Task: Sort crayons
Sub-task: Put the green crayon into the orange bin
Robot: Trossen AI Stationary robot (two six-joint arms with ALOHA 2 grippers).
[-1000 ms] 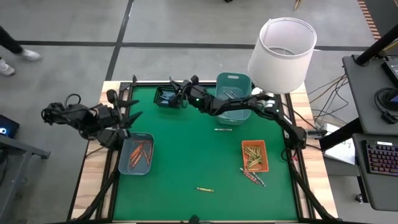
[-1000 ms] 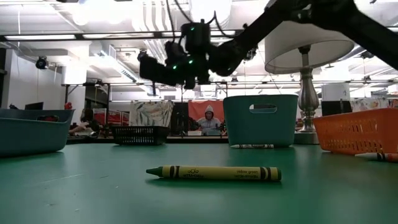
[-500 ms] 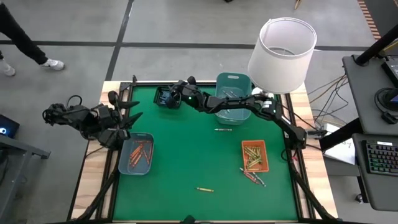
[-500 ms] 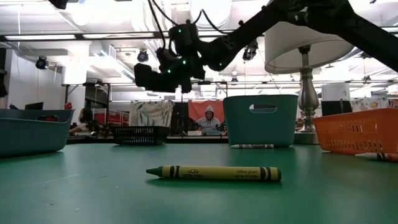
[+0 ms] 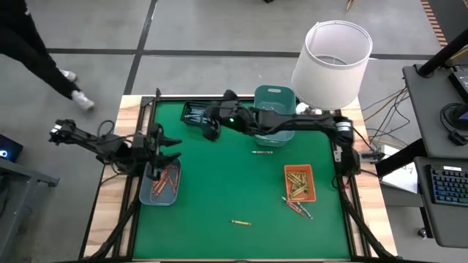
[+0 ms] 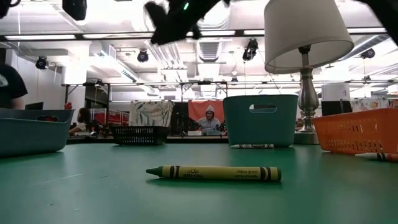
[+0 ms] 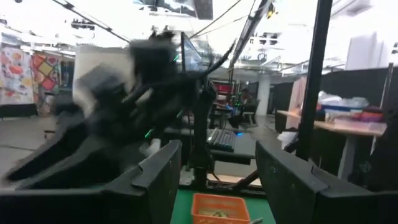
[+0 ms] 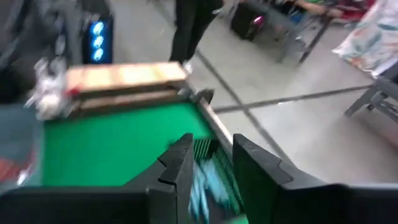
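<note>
While motion blurs the black tray (image 8: 208,177), right tool (image 8: 210,163) gapes empty — left tool (image 7: 214,171) too.

A robotics lab or open workshop hall.

Strip lights and ducts (image 6: 205,50) run across a high ceiling over a concrete floor (image 5: 219,29) marked with dark lines. Beyond the left gripper (image 7: 217,180) stand desks (image 7: 348,124) with monitors (image 7: 193,56); a keyboard (image 5: 447,186) and loose cables (image 5: 380,109) sit beside the green table (image 5: 241,183).

Bright, even overhead light (ceiling fixtures glare in the low view); the right wrist view is heavily motion-blurred.
</note>
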